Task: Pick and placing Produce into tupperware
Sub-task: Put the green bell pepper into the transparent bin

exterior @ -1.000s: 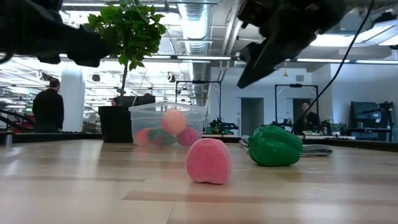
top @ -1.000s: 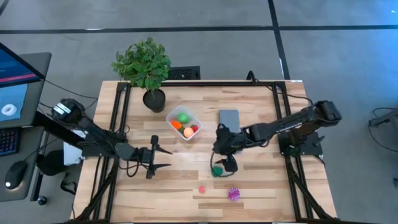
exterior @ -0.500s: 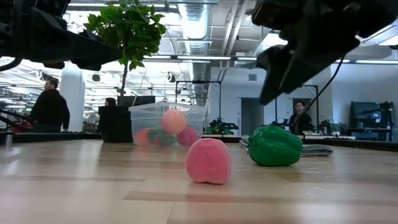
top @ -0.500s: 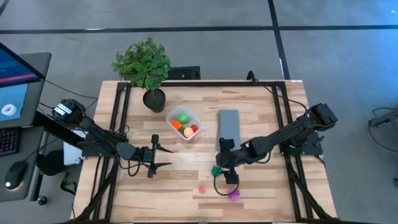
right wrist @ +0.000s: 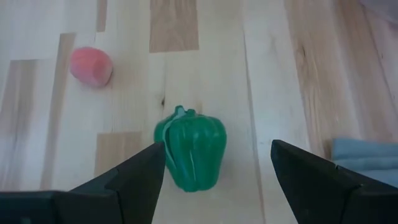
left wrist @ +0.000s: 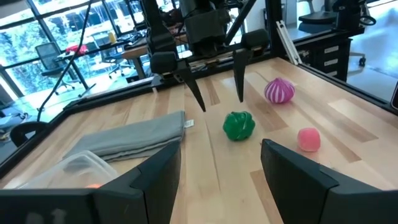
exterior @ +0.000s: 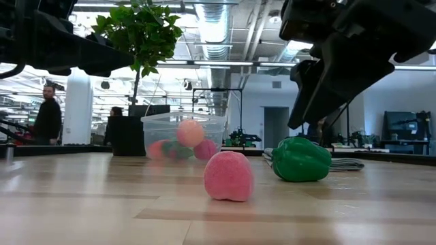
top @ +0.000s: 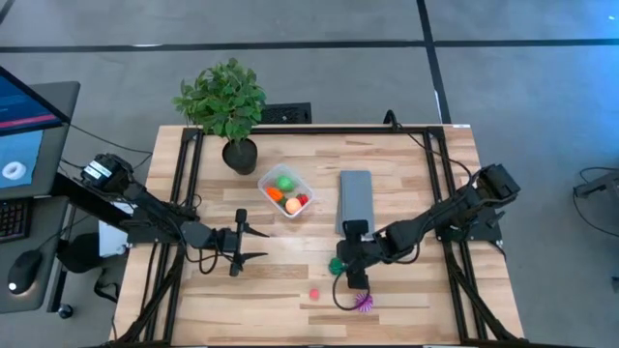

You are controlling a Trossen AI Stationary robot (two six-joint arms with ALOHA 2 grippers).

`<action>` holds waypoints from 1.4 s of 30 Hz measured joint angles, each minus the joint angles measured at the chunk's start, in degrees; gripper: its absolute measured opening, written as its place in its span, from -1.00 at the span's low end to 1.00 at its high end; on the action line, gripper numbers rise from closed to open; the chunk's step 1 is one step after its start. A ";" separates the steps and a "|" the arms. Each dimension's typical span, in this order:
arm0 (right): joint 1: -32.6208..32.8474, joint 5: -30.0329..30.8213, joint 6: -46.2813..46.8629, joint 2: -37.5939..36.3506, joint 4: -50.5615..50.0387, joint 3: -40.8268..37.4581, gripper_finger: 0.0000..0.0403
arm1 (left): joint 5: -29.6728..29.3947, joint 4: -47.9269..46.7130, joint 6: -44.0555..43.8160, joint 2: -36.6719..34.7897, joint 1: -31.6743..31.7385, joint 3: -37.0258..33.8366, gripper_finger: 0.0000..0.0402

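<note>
Nearest the front edge of the desk [top: 406,164], the spiky purple ball [top: 364,302] and pink piece [top: 313,293] lie untouched. Just behind them, the right pincer [top: 355,281] has swung forward over the last second and now hangs above the green pepper [right wrist: 189,153], fingers spread wide and holding nothing; a grasp looks imminent. Farther back, the tupperware [top: 286,192] already holds several pieces. Off to the side, the left pincer [top: 253,243] waits open.

Right end effector [top: 349,281] spread wide, left end effector [top: 253,244] spread
</note>
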 joint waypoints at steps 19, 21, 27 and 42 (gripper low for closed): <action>0.04 -0.37 1.23 -0.04 2.13 0.00 0.56 | -0.22 -1.38 -0.04 0.00 0.00 -0.02 0.06; 0.07 -0.64 1.07 -0.04 2.76 0.02 0.56 | -0.24 -1.38 -0.07 0.00 0.00 -0.02 0.06; 0.82 -0.85 1.08 -0.04 2.82 0.02 0.56 | -0.28 -1.37 -0.48 0.00 0.00 -0.02 0.06; 1.40 -1.11 1.04 -0.04 4.37 0.02 0.56 | -0.28 -1.38 -1.46 0.00 0.02 -0.02 0.06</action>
